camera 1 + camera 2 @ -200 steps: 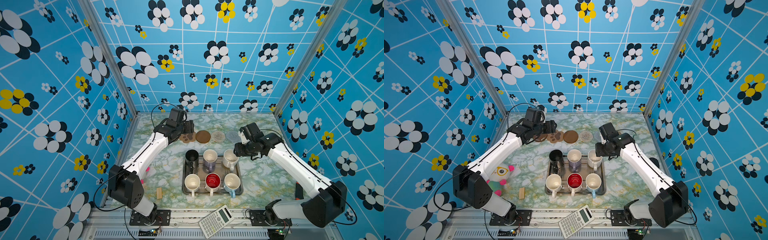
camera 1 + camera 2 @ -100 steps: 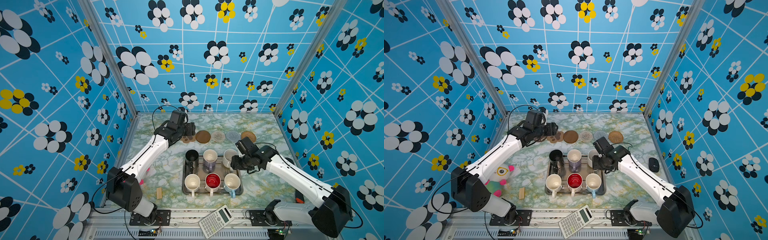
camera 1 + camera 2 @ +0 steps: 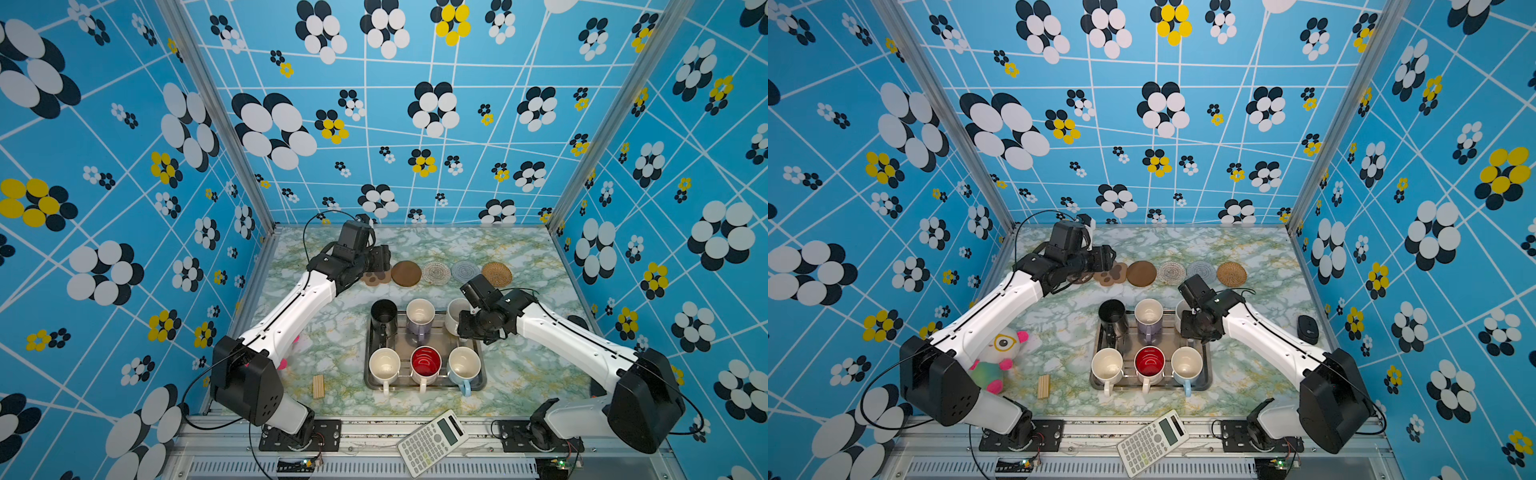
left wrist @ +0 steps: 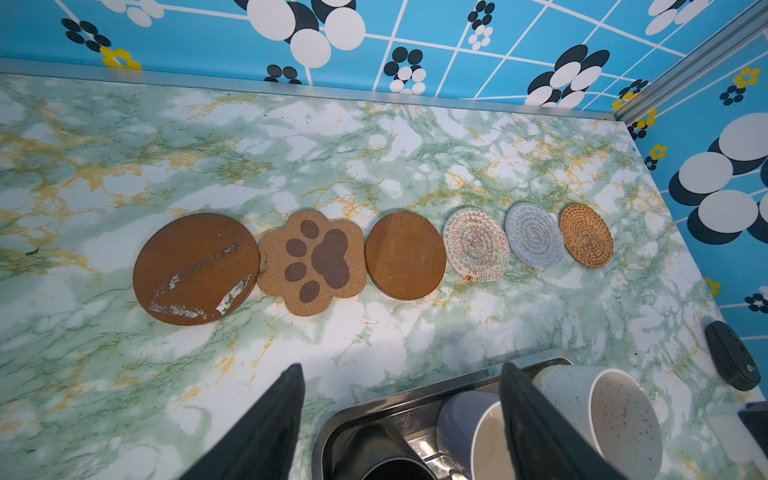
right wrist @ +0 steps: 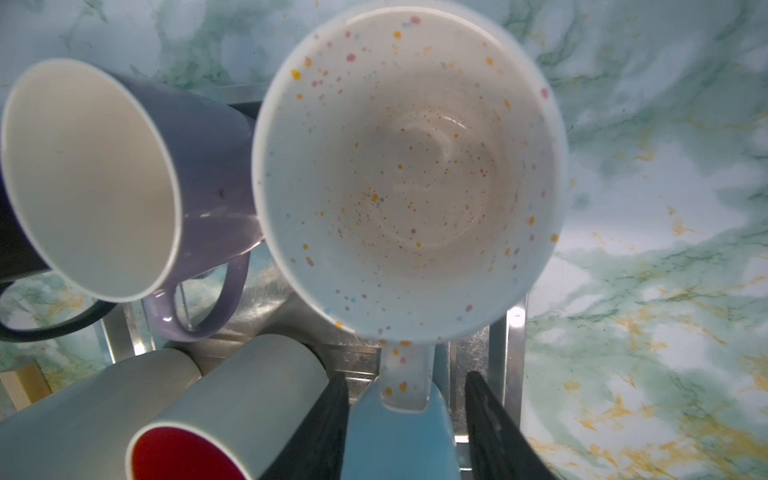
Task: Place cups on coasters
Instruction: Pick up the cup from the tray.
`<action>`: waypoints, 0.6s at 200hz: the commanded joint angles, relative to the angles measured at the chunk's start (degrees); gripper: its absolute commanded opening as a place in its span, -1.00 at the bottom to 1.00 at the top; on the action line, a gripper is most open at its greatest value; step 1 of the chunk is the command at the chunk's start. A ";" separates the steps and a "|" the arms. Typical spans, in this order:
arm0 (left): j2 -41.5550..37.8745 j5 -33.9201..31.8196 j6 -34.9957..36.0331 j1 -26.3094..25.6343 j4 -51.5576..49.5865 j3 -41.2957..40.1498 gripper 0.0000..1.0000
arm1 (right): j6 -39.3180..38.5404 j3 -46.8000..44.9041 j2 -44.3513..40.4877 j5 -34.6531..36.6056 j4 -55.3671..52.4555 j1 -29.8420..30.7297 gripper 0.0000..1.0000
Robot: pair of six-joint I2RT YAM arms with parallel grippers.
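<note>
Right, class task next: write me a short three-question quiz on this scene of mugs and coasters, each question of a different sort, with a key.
1. How many coasters lie in the row?
2. True or false: a mug already stands on one of them.
3. The open right gripper straddles which part of the speckled mug? A: rim. B: handle. C: base.

Key: 1: six. 2: false. 3: B.
</note>
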 commanded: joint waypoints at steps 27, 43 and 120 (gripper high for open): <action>-1.20 0.17 0.39 -0.36 -0.03 -0.70 0.51 | 0.67 1.02 3.08 2.68 -0.20 0.20 -0.12; -1.03 0.40 0.49 -0.36 -0.28 -0.42 0.51 | 0.45 1.32 4.50 2.74 0.20 0.27 -0.19; -1.11 -0.25 0.99 -0.38 -0.71 0.01 0.51 | 0.23 2.58 8.31 3.01 1.20 0.28 -0.40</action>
